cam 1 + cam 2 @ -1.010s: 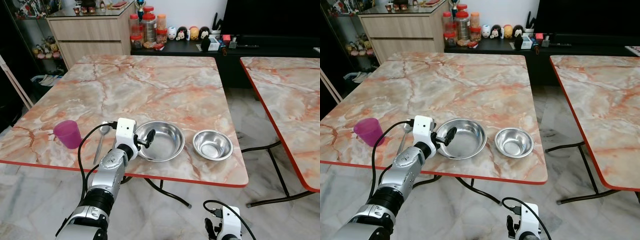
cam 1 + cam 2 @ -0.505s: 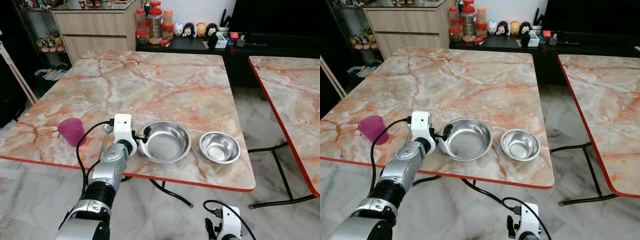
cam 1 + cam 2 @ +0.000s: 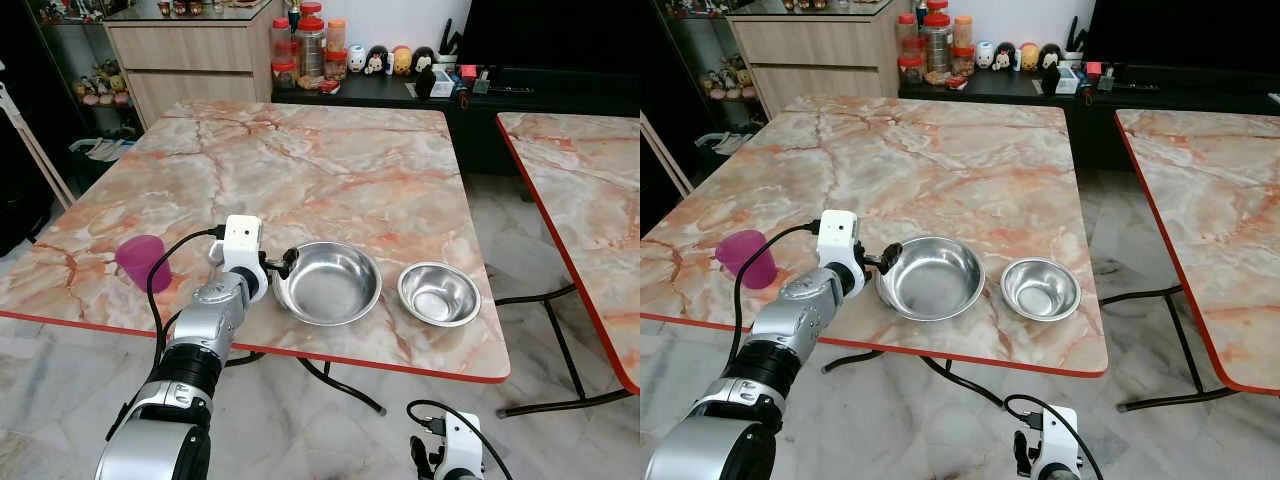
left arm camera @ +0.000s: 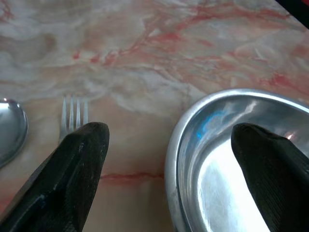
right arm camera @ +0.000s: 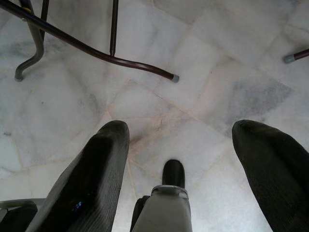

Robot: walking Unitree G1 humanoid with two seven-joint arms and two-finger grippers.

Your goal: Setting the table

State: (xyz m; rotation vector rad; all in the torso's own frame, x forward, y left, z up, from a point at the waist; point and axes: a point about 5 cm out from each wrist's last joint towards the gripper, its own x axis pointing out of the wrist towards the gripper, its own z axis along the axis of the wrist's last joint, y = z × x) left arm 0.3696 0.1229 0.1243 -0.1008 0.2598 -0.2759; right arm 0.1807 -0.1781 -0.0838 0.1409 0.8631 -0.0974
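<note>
Large bowl (image 3: 328,283) beside fork (image 4: 73,112)

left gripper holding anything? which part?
Nothing held. Left gripper is open, its fingers straddling the large steel bowl's left rim, not closed on it.

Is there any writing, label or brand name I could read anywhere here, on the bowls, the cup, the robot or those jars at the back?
No text can be read.
Jars on the back counter: any labels too small and blurred to read.
Large bowl, small bowl, pink cup: no markings visible.
Left gripper, its white wrist housing: no lettering visible.
</note>
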